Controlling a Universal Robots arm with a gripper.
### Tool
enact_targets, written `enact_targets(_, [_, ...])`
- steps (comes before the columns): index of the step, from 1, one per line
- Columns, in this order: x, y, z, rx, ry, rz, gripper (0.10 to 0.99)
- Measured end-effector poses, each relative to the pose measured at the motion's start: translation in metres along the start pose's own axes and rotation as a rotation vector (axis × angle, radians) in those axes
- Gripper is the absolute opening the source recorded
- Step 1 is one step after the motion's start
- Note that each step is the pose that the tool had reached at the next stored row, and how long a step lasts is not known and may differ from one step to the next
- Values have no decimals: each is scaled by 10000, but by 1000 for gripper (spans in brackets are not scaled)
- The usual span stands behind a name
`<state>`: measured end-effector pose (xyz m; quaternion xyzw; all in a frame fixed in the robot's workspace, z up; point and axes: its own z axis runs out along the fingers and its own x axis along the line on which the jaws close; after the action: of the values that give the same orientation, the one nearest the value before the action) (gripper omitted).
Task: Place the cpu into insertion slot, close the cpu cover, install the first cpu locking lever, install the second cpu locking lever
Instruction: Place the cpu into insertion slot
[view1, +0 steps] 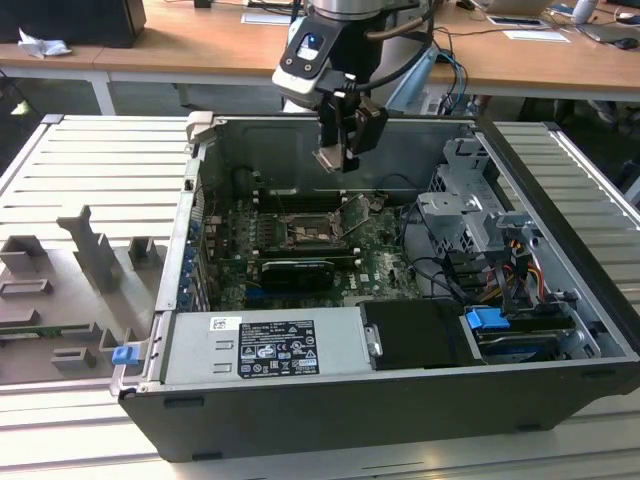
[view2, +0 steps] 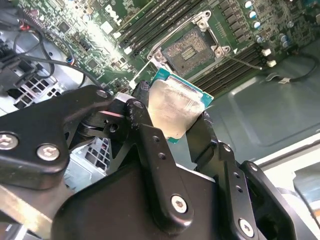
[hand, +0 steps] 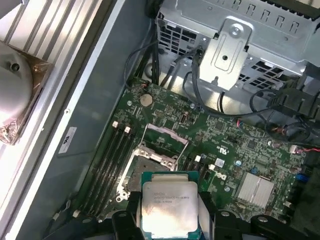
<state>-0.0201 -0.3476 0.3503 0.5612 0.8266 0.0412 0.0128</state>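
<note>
Above the open insertion slot, well clear of it, we hold the cpu by its edges between the fingers, and a tilted or rotated descent could seat it crooked and damage the slot.

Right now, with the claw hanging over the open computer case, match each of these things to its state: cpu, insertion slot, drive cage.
Things:
1. cpu
2. insertion slot
3. drive cage

States:
A. silver perforated metal beside the board
B. open and empty on the green board
C. gripped by the claw

Pairs: 1-C, 2-B, 3-A.
</note>
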Motion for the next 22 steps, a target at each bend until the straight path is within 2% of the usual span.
enact_targets(5, [0, -1, 14, -20, -86, 938, 537])
enact_targets(9, [0, -2, 31, -21, -128, 1488, 537])
enact_targets(14, [-1, -8, 86, -5, -133, 1627, 537])
enact_targets(22, [-3, -11, 128, 36, -120, 1628, 537])
